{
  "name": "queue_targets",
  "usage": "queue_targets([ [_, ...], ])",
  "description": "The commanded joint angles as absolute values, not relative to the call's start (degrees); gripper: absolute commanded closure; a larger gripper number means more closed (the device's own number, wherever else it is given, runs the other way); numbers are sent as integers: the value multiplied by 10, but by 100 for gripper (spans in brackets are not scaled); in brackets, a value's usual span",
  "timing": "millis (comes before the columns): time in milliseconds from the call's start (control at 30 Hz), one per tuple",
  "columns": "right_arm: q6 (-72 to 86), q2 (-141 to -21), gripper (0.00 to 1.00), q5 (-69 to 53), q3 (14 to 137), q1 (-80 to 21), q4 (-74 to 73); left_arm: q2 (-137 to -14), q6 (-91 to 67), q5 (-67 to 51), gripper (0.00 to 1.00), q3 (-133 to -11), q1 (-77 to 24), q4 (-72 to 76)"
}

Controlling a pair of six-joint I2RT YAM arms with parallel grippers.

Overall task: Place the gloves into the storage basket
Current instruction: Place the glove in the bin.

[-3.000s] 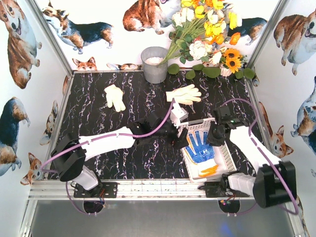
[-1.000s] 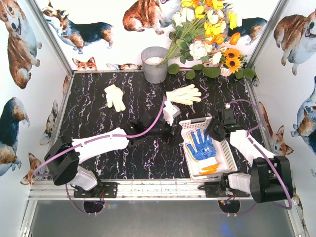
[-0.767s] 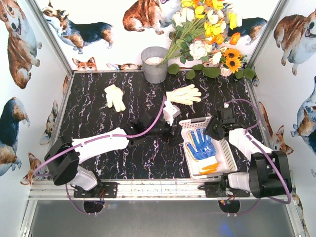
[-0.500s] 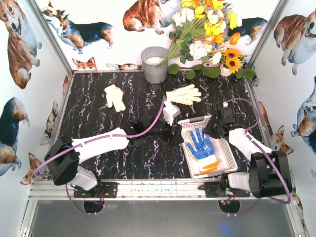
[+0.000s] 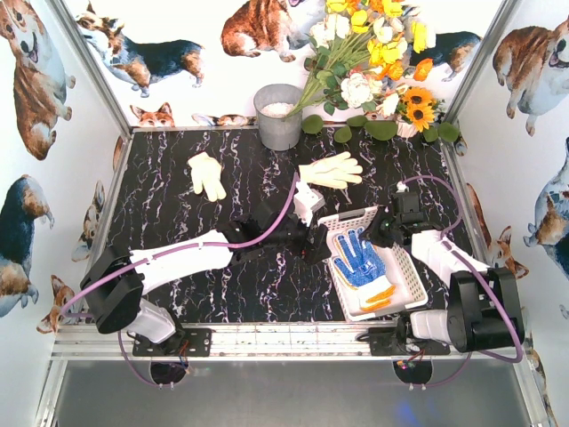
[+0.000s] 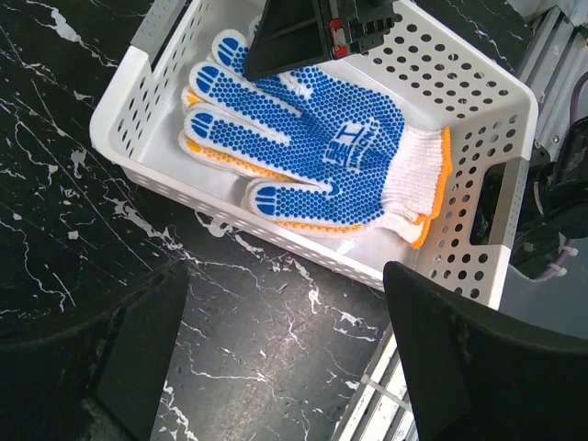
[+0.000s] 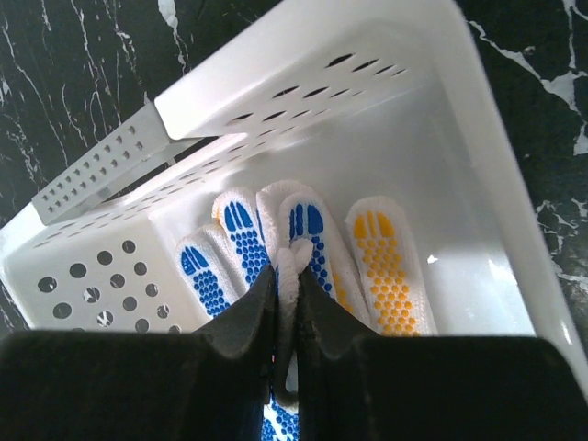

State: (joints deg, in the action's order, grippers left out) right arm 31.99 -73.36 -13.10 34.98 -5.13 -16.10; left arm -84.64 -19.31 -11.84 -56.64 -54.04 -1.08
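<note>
Right gripper [image 7: 287, 276]: pressed together on a small fold of white knit at the fingertip end of the blue-dotted glove [image 6: 312, 138], low inside one end of the storage basket [image 6: 478, 138]
Left gripper [image 6: 285, 285]: spread wide with nothing between the fingers, hanging over the table [image 5: 196, 285] just beside the basket's long wall
Gloves in the basket: the blue-dotted glove lies palm up and flat along the floor, and a yellow-dotted glove [image 7: 390, 266] with an orange cuff lies under it, its fingers showing beside the blue ones
Gloves left outside: a far-left cream glove [image 5: 206, 174] and a cream glove near the flowers [image 5: 332, 169], both flat on the table towards the back, well apart from the basket and from each other
Other things: a grey bucket [image 5: 278, 116] and a bunch of flowers [image 5: 373, 53] at the back edge
How they will handle: probably very light, soft and limp; the knit bunches under a pinch, so a glove will likely droop from wherever it is held, and the dotted palm should grip well rather than slip
Where to take hold: a pinch down onto the cuff or mid-palm looks safest, gathering a fold of fabric; a single fingertip is a thin hold that may stretch or slide free
Risk: loose fingers may catch on the lattice rim on the way in, so lift each glove clear of the rim before letting go
</note>
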Motion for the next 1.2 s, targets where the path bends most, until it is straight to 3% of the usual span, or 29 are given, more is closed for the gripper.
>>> queue_targets([
  [0, 300, -739, 96, -157, 358, -50, -132, -852, -195, -129, 19, -565, -537, 1],
  [533, 269, -828, 94, -141, 395, -50, -119, -853, -196, -132, 19, -569, -538, -6],
  [767, 239, -775, 64, -113, 403, -50, -155, -853, -193, -134, 19, -572, -538, -8],
  [867, 217, -743, 56, -94, 416, -50, -183, -854, -192, -135, 19, -574, -538, -8],
  [1033, 175, -683, 49, -48, 438, -50, -237, -855, -192, -134, 19, -576, -537, -7],
  [1167, 168, -645, 53, -36, 438, -50, -263, -857, -192, -135, 19, -575, -538, -6],
])
